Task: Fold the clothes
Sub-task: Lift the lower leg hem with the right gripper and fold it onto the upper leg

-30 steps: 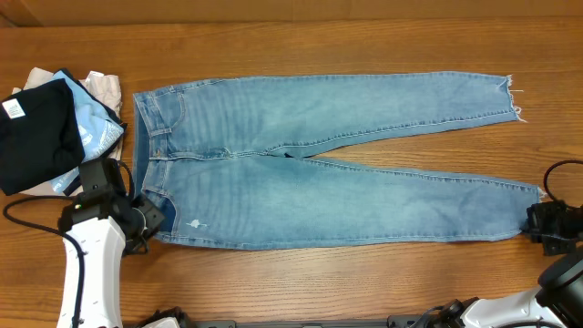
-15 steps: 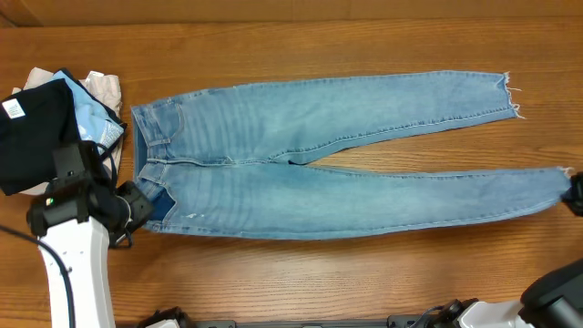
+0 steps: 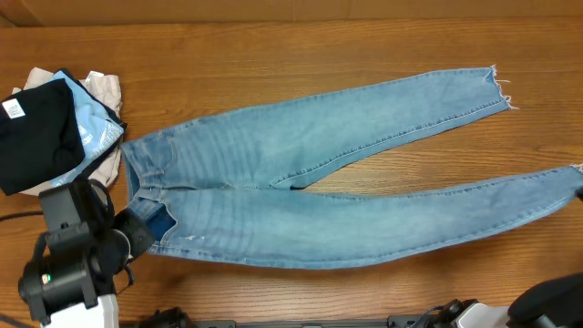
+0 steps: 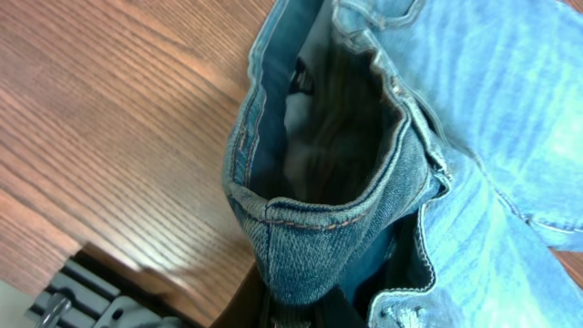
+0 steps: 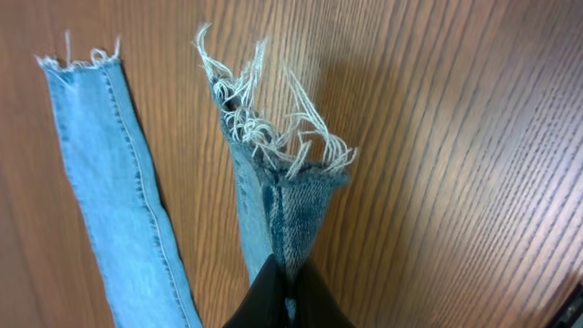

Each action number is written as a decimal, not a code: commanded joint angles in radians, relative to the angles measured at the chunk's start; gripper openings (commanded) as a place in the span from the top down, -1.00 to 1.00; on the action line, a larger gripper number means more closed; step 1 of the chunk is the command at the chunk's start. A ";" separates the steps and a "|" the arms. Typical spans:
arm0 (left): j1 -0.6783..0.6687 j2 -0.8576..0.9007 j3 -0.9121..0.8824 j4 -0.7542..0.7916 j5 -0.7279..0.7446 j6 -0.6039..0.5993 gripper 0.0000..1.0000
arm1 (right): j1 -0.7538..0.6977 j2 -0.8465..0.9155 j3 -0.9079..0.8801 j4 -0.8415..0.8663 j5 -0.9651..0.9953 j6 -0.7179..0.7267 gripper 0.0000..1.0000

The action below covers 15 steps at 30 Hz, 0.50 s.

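Overhead: spread L to R across wood table (image 3: 301,36), mid-frame: jeans (image 3: 301,173). Waist at L, legs fanned toward R, w/ upper hem near upper R corner and lower hem at R edge. Clamped on lower waist corner at lower L: left gripper (image 3: 146,226), jaws closed on the denim. Piled at upper L, just beside waist: black garment (image 3: 36,137) w/ white tag, over cyan cloth (image 3: 98,132) & beige cloth (image 3: 105,87).

Left wrist: waistband bunched & gaping mid-frame, inner side showing, wood at L. Pinched at bottom centre by same gripper, all but fully closed on the band.

Right wrist: frayed hem w/ threads splayed, upper centre. Gripped at bottom centre by right gripper (image 5: 287,296), closed tight on leg end. Other leg's hem flat at upper L, apart.
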 commanded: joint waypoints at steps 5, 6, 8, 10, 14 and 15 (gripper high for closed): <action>0.005 -0.017 0.034 0.082 -0.027 -0.018 0.91 | 0.058 -0.084 0.042 0.032 0.042 -0.035 0.92; 0.005 -0.008 0.034 0.109 -0.034 -0.037 0.91 | 0.080 -0.080 0.043 0.035 0.070 -0.034 0.92; 0.005 0.010 0.034 0.150 -0.058 -0.070 0.90 | 0.122 -0.067 0.045 0.039 0.113 -0.034 0.91; 0.005 0.037 0.034 0.185 -0.079 -0.092 0.88 | 0.166 -0.049 0.054 0.042 0.148 -0.034 0.91; 0.005 0.122 0.034 0.239 -0.067 -0.094 0.91 | 0.233 0.002 0.089 0.041 0.207 -0.034 0.89; 0.005 0.153 0.034 0.260 -0.069 -0.093 0.92 | 0.249 0.023 0.103 0.040 0.208 -0.034 0.88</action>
